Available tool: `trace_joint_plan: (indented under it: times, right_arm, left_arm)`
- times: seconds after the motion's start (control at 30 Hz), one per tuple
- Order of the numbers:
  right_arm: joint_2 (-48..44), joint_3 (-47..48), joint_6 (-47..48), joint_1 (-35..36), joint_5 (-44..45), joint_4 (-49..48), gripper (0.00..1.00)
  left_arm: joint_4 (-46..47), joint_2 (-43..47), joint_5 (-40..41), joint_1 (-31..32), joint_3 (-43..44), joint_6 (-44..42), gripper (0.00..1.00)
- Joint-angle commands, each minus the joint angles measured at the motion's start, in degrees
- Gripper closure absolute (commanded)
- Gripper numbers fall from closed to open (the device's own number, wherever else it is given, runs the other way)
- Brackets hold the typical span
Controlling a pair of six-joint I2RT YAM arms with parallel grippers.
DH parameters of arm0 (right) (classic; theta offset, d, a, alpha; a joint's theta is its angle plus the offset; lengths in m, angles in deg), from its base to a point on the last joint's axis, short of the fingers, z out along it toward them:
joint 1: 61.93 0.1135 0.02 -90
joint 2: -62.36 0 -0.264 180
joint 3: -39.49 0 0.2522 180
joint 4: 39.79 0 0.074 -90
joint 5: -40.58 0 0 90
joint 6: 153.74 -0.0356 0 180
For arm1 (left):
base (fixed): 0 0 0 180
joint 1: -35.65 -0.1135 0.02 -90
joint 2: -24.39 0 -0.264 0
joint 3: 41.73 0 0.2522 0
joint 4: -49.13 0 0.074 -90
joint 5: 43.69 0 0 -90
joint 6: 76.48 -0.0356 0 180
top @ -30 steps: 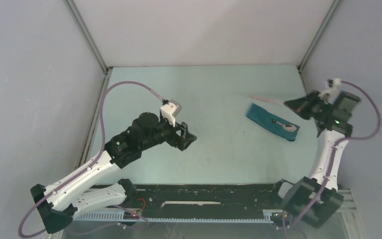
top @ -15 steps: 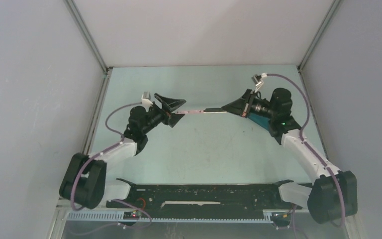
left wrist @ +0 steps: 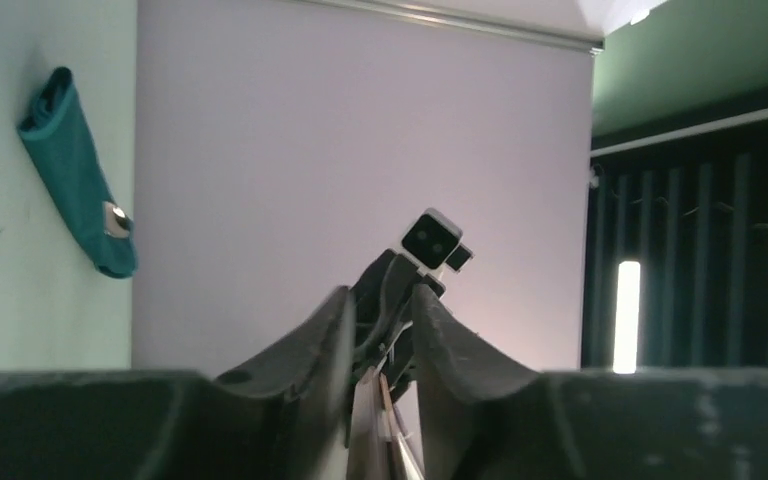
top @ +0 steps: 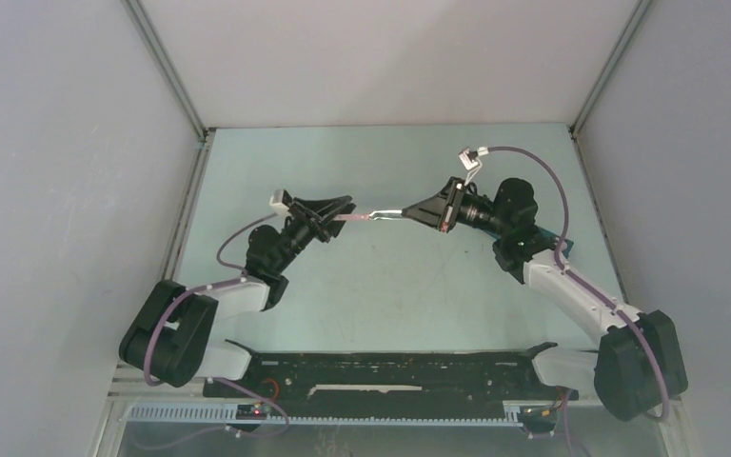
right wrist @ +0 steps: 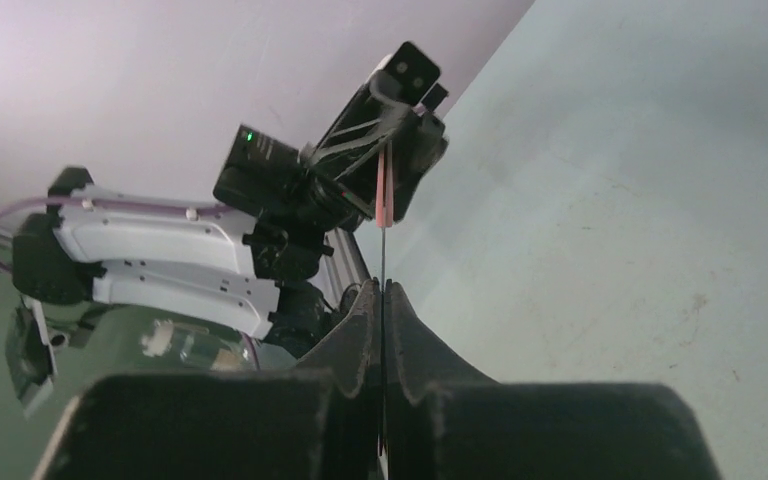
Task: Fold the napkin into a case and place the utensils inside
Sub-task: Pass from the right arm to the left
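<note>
A slim knife (top: 373, 216) hangs level above the table's middle, between both grippers. My right gripper (top: 409, 213) is shut on its blade; the right wrist view shows the fingertips (right wrist: 381, 285) pressed on the thin edge (right wrist: 384, 250). My left gripper (top: 341, 217) stands round the pinkish handle (left wrist: 372, 420), jaws partly open with a gap on one side (left wrist: 380, 295). The teal case (left wrist: 75, 170) lies flat at the right, a spoon's bowl (left wrist: 115, 218) showing at its end. From above, my right arm hides most of the case (top: 562, 245).
Grey walls with metal corner posts (top: 167, 71) enclose the pale green table (top: 390, 286) on three sides. A black rail (top: 390, 367) runs along the near edge between the arm bases.
Both arms have swung to the table's middle and now meet tip to tip. The right gripper brought the knife over from beside the case. The left jaws have narrowed round the handle.
</note>
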Motion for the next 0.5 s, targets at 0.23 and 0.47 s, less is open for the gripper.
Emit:
trace_joint_plan:
  times: [0.23, 0.47]
  right_arm:
    - [-1.0, 16.1, 31.8, 11.4, 27.8, 50.8, 0.0]
    - [5.9, 25.5, 64.1, 32.7, 43.3, 56.0, 0.01]
  left_arm:
    - [-30.5, 9.7, -0.2, -1.1, 6.7, -17.1, 1.0]
    - [-46.0, 11.9, -1.1, -1.0, 12.5, -26.1, 1.0]
